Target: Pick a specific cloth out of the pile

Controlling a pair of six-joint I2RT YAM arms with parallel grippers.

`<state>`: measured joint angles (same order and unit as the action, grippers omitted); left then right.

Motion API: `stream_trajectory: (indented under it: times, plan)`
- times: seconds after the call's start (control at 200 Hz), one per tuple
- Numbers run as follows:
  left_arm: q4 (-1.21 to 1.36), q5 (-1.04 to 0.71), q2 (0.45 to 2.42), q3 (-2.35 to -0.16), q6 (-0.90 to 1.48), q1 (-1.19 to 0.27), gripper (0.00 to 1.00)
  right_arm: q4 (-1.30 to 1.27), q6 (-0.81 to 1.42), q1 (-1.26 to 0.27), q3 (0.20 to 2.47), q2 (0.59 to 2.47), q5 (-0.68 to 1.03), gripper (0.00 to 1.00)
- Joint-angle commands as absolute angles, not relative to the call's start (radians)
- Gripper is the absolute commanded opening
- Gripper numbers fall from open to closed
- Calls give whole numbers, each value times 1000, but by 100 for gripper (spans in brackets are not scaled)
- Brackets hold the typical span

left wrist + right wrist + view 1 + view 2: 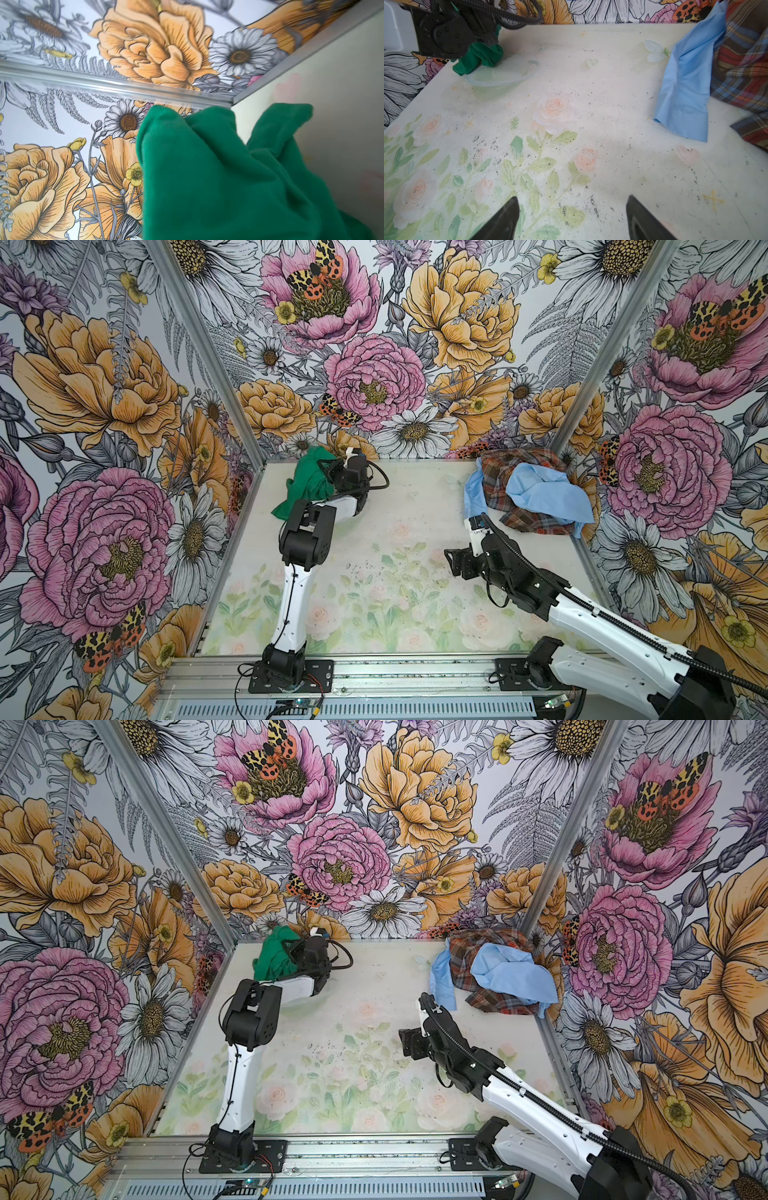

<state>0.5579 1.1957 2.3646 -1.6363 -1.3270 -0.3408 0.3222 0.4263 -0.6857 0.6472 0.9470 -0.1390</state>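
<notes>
Right jaws gape empty; left jaws pinch the cloth [309,483], hanging lengthwise downward, apart from the pile [536,493].

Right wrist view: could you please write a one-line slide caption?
Open right gripper over the table; green cloth hangs from the left arm, apart from the pile.

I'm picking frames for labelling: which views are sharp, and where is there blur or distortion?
Left wrist view: the green cloth looms close, edges soft, wallpaper crisper. Right wrist view: table sharp, right gripper blurred at its tips. Both top views: evenly lit, faint shadows, frame posts splaying outward.
</notes>
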Motion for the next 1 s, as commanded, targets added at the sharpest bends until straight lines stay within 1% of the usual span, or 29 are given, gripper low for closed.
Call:
stream_trajectory:
  times: [0.0, 0.065, 0.125, 0.17, 0.255, 0.39, 0.46, 0.49, 0.58, 0.696, 0.726, 0.771, 0.891, 0.996]
  plan:
    - [367, 1165, 2278, -1667, -1095, -399, 0, 338, 436, -677, 674, 907, -165, 81]
    - [44, 1104, 2227, -1698, -780, -416, 0, 343, 433, -672, 671, 901, -166, 81]
    - [-212, 985, 2176, -1722, -505, -413, 0, 347, 430, -666, 669, 901, -165, 81]
    - [-351, 871, 2139, -1733, -341, -400, 0, 348, 428, -663, 667, 903, -163, 81]
    - [-457, 626, 2067, -1681, -155, -366, 0, 346, 425, -657, 667, 910, -158, 81]
    - [-562, 272, 1996, -1604, 22, -289, 0, 346, 408, -651, 682, 941, -150, 81]
    - [-600, 171, 1964, -1556, 76, -268, 0, 345, 403, -649, 692, 954, -146, 81]
    - [-613, 161, 1950, -1536, 85, -266, 0, 345, 401, -649, 696, 959, -146, 81]
    - [-615, 202, 1897, -1466, 136, -255, 0, 343, 397, -648, 705, 972, -146, 81]
    - [-616, 145, 1833, -1397, 276, -157, 0, 343, 398, -647, 711, 982, -134, 81]
    - [-615, 143, 1830, -1379, 303, -132, 0, 343, 399, -647, 710, 982, -131, 81]
    - [-615, 157, 1776, -1355, 342, -100, 0, 343, 403, -647, 708, 980, -130, 81]
    - [-638, 178, 1748, -1317, 395, -29, 0, 339, 413, -648, 694, 973, -135, 81]
    - [-641, 202, 1714, -1284, 402, -6, 0, 338, 421, -647, 690, 973, -133, 81]
